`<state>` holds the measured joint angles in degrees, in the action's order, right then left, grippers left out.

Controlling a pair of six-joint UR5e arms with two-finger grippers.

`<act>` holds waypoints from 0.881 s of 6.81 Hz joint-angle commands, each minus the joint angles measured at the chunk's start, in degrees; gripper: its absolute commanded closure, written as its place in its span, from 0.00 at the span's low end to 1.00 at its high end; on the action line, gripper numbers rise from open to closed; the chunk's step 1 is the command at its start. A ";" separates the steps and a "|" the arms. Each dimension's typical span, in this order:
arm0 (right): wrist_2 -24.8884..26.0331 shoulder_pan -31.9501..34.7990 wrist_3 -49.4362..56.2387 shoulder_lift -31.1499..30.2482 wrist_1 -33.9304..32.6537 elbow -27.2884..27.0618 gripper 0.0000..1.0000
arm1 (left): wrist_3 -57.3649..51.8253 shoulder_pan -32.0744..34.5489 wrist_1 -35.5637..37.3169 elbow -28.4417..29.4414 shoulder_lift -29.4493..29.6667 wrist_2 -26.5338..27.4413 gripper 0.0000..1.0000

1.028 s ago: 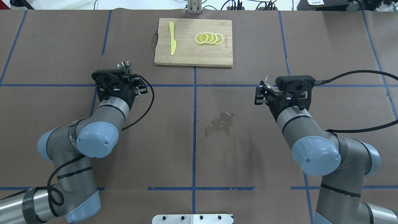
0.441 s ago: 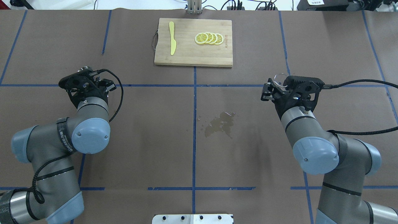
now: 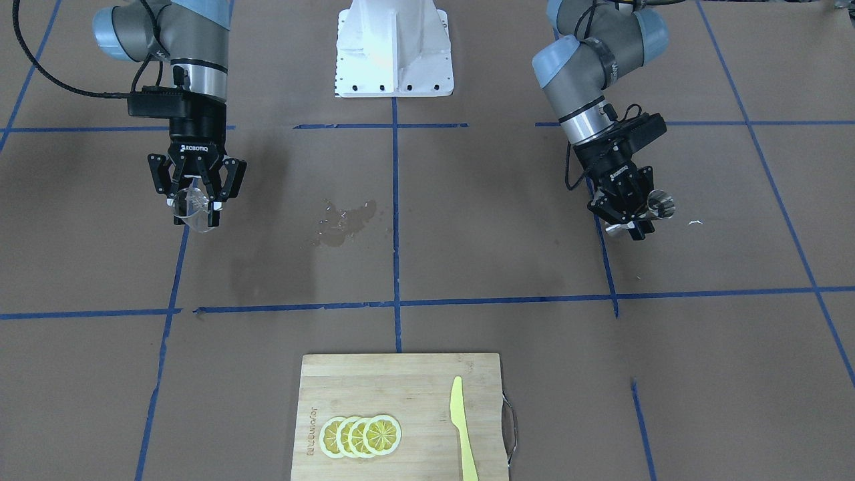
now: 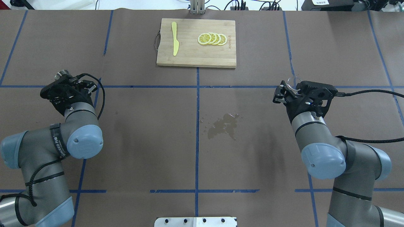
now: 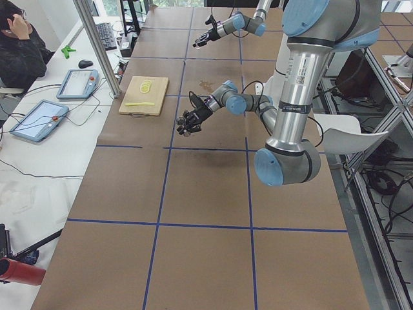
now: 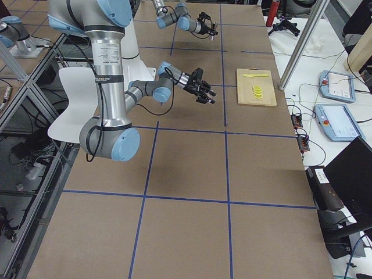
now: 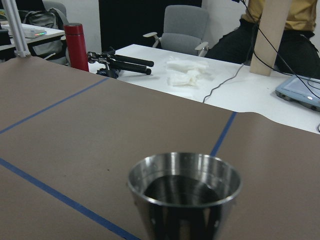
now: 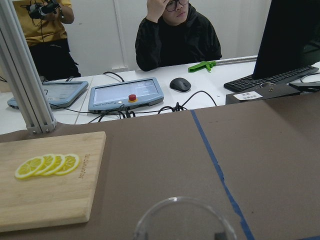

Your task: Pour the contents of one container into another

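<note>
Right hand (image 3: 196,199): clenched on the clear cup (image 3: 191,210), which is tipped and held clear of the worktop (image 3: 467,254) towards its right end.
Left hand (image 3: 626,215): grasping the steel jigger (image 3: 660,204) about its waist, aslant, towards the left end.
Gap: the vessels are well apart, so no pour can land. They must meet first.
Puddle (image 3: 344,220): a wet patch near the worktop's centre, probably a spill. Rims should line up closely.

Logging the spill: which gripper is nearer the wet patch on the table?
Right. The right gripper sits fairly close on one side of the wet patch; the left gripper is much farther, opposite.
</note>
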<state>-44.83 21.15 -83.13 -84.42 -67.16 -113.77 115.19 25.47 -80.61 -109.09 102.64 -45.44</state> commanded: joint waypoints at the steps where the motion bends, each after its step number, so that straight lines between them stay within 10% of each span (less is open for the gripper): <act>1: 3.24 -2.06 -4.57 -3.37 0.19 0.12 1.00 | 5.38 -0.07 3.87 0.45 -1.83 1.58 1.00; 6: 10.99 -7.70 -10.39 -8.48 0.19 2.85 1.00 | 13.64 -4.01 11.43 4.66 -2.71 2.55 1.00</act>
<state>-34.37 13.90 -93.35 -92.02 -66.97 -110.97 126.44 23.14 -71.06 -106.13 99.85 -42.93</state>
